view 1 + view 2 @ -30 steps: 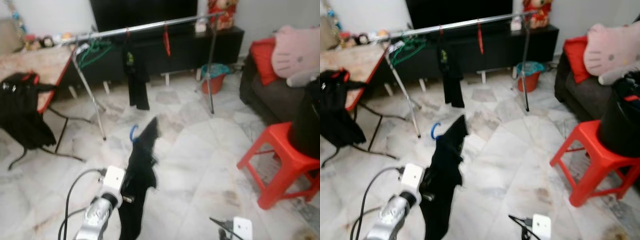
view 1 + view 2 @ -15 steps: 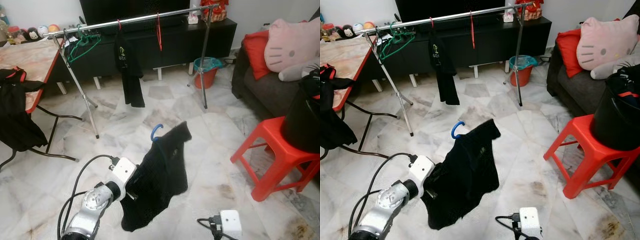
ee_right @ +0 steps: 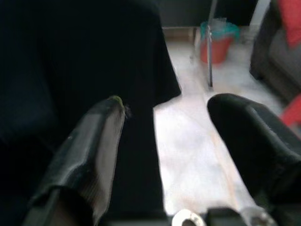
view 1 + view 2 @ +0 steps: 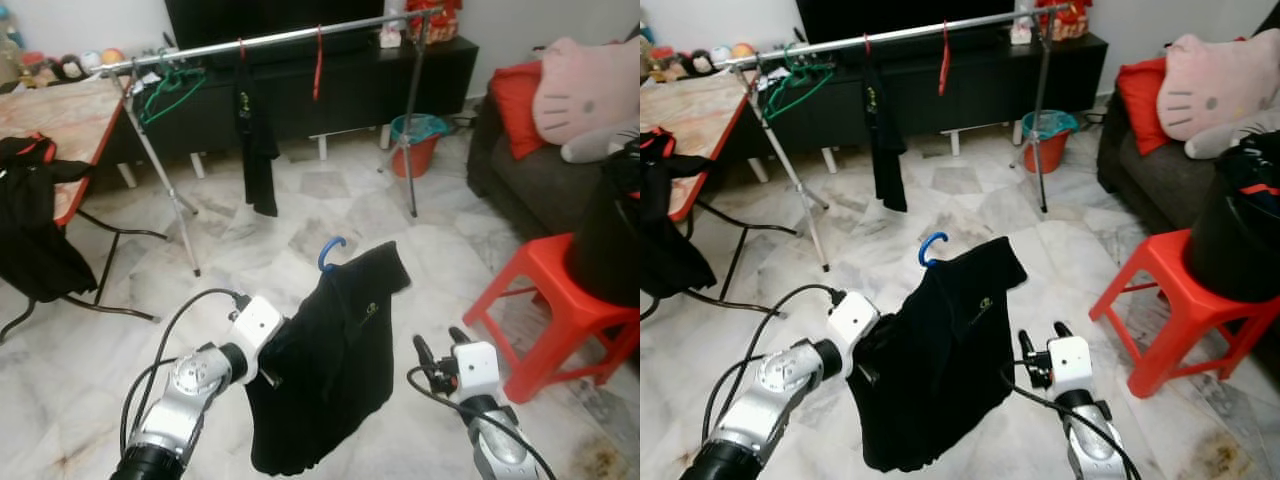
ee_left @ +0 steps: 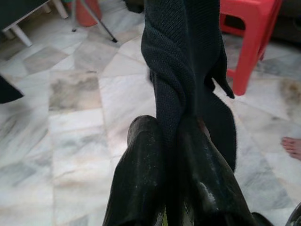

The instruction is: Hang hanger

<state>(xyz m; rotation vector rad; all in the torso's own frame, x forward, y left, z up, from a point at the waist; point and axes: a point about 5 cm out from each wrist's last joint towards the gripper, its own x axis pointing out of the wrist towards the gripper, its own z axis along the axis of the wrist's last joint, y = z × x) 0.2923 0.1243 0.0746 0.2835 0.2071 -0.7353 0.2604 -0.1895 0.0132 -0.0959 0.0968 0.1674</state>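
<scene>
A black shirt [image 4: 335, 360] hangs on a blue hanger whose hook [image 4: 331, 251] sticks up above its collar. My left gripper [image 5: 176, 141] is shut on the shirt's shoulder, its fingers [image 5: 141, 174] pinching a fold of cloth. My right gripper [image 4: 438, 352] stands open just right of the shirt, its fingers [image 3: 89, 155] close to the shirt's side. The silver clothes rail [image 4: 280, 38] crosses the back of the room, carrying a dark garment [image 4: 256, 140], a red hanger [image 4: 318, 52] and green hangers [image 4: 170, 92].
A red stool [image 4: 560, 310] with a black bin [image 4: 615, 240] on it stands at the right, before a dark sofa with a pink cushion [image 4: 590, 90]. A table [image 4: 60, 120] draped with black clothes stands left. An orange bucket [image 4: 418, 140] sits beside the rail's right leg.
My left arm has lifted the shirt and hanger higher and rightward. My right arm has risen into view, its open gripper now beside the shirt. The camera shifted slightly.
</scene>
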